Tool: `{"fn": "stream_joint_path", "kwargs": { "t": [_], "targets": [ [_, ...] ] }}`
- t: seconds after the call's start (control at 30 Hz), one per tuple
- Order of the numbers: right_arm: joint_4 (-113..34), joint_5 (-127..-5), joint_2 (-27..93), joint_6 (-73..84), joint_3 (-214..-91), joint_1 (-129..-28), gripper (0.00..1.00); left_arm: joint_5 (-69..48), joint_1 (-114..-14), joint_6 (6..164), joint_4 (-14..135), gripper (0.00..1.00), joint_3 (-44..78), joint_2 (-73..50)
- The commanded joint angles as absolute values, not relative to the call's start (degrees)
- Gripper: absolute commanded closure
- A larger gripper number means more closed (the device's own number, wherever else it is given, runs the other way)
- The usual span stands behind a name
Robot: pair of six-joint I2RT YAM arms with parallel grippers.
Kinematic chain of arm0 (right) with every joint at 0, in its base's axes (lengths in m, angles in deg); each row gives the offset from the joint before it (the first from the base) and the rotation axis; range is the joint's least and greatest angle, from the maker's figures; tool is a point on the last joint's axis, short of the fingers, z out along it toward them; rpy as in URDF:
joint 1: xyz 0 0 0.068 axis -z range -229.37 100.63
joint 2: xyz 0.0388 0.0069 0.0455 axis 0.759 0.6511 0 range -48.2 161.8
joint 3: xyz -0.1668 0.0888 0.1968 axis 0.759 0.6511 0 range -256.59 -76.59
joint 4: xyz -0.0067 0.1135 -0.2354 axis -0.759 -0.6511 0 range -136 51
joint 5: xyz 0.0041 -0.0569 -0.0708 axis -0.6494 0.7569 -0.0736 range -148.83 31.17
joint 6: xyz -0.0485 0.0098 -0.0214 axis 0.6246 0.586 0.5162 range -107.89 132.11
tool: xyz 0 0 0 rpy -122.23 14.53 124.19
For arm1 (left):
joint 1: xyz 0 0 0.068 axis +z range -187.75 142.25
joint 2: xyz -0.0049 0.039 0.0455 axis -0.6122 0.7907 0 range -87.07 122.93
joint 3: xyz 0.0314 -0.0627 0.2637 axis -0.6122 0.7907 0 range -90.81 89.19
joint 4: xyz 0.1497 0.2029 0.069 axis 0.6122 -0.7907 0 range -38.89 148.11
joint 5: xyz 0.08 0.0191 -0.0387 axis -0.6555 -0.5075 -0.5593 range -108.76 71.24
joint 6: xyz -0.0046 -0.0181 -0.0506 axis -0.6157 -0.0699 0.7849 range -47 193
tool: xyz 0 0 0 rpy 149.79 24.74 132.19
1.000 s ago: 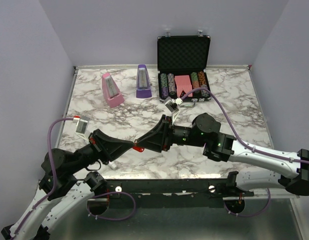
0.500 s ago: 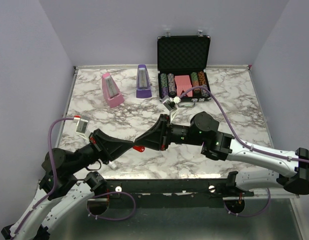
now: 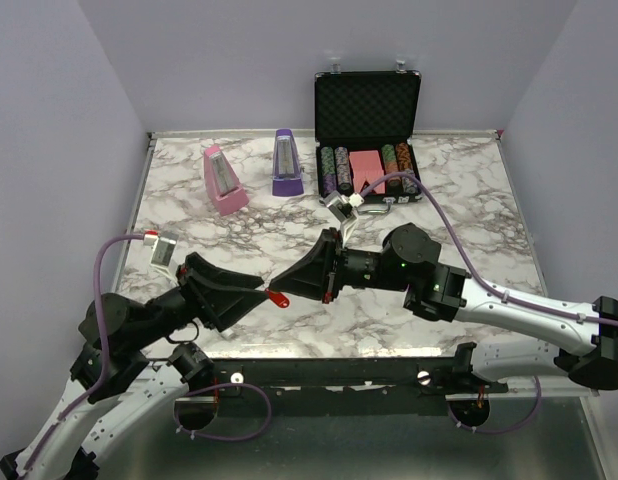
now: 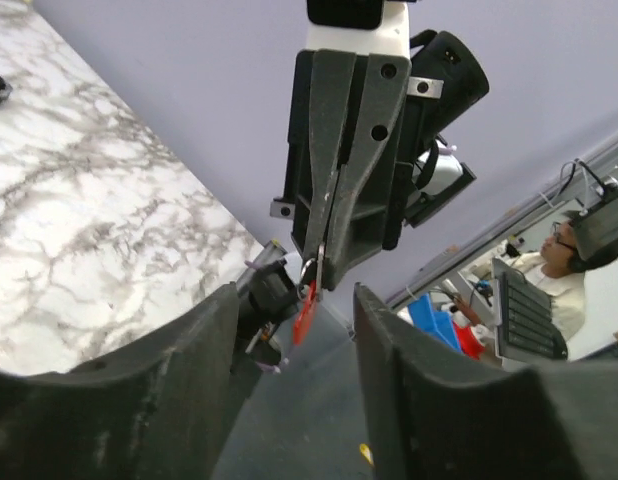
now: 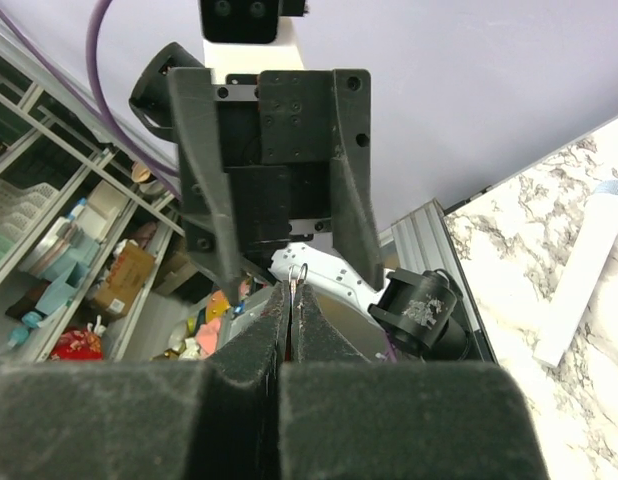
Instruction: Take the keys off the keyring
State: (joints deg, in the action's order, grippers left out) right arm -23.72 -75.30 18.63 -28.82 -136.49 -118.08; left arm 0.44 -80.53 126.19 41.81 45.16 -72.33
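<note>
R tool fingers pressed together on thin wire ring of red keyring, tag dangling below tips, L tool fingers spread apart either side of tag, not touching, both above near edge of marble table, keys too small to make out

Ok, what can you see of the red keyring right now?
The small, bright red, oblong keyring looks like a plastic tag on a thin silvery metal ring. The shut right gripper pinches the ring between its fingertips, so the tag dangles in the air above the near part of the marbled table. It hangs in the gap of the open left gripper, apparently touching neither finger. I can make out no keys.
</note>
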Motion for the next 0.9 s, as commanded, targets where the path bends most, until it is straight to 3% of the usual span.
{"fn": "stream_joint_path", "kwargs": {
  "t": [0.0,0.43,0.73,0.87],
  "targets": [
    [-24.6,-76.1,16.9,-27.7,-137.0,-118.5,0.99,-2.8,-80.6,121.8,35.0,0.25,40.6,-73.6],
    [-31.3,-76.8,20.6,-28.3,-144.8,-118.5,0.99,-0.7,-80.6,123.8,43.4,0.25,46.6,-76.6],
    [-26.4,-78.6,20.7,-30.8,-142.2,-118.5,0.99,1.3,-80.6,125.8,51.9,0.34,50.2,-77.3],
    [-24.7,-79.4,20.8,-31.7,-141.7,-118.5,0.99,2.0,-80.6,126.3,54.1,0.48,51.0,-77.3]
  ]
}}
